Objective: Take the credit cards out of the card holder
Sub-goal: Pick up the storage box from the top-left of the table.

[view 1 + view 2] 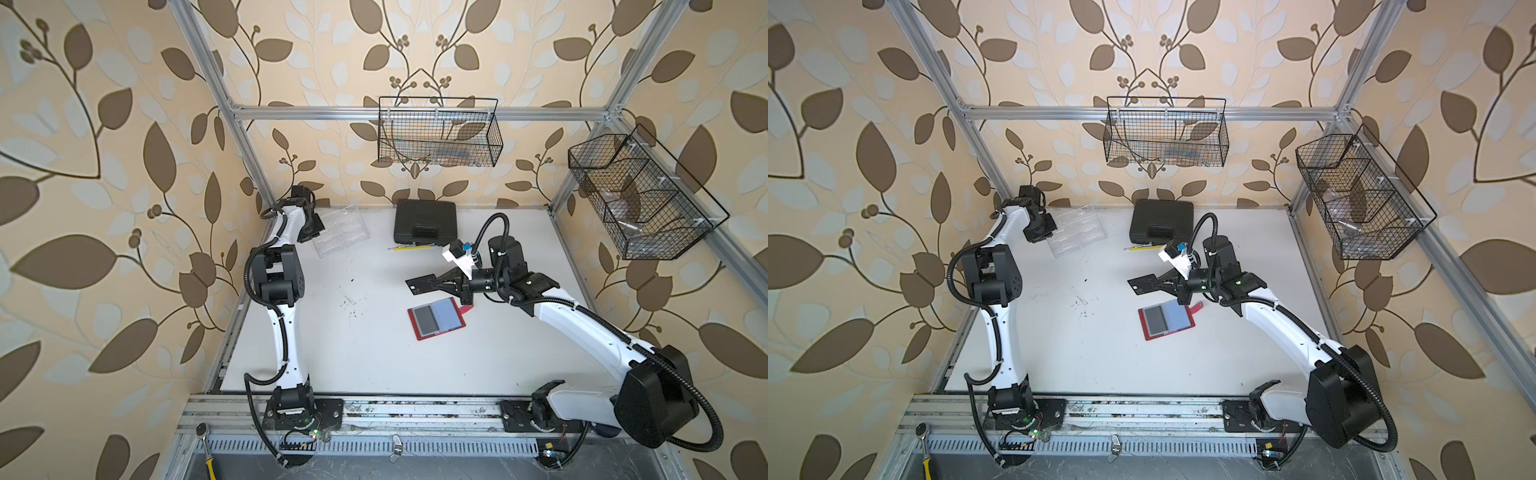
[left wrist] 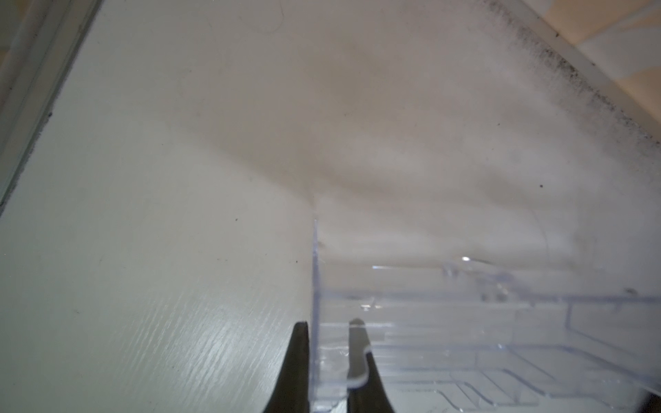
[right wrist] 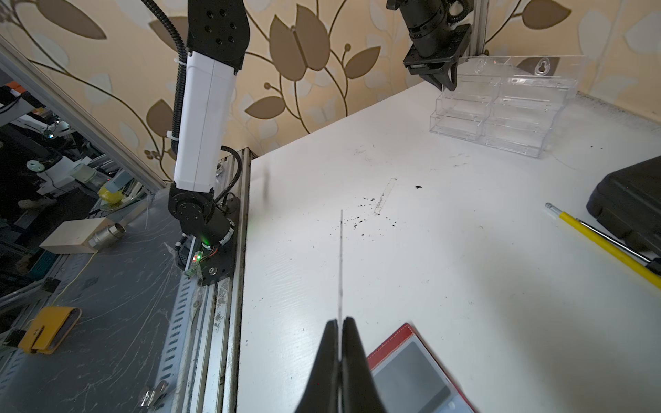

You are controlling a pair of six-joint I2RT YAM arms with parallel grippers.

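Right tool (image 1: 435, 280) pinches card (image 1: 419, 285) between wallet (image 1: 451, 315) and case (image 1: 424, 224).

Left arm (image 1: 286, 332): extended toward the far left corner, elbow bent, wrist pitched down.
Left pincer (image 2: 327, 321): jaws narrow, pressed on either face of a clear tray (image 2: 465, 339) wall.
Right arm (image 1: 582, 320): stretched inward, wrist level.
Right pincer (image 3: 339, 320): clamped on a credit card (image 1: 419, 284) at its edge.

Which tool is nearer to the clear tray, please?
Left. The left tool straddles a wall of the clear tray; the right tool holds a credit card far off.
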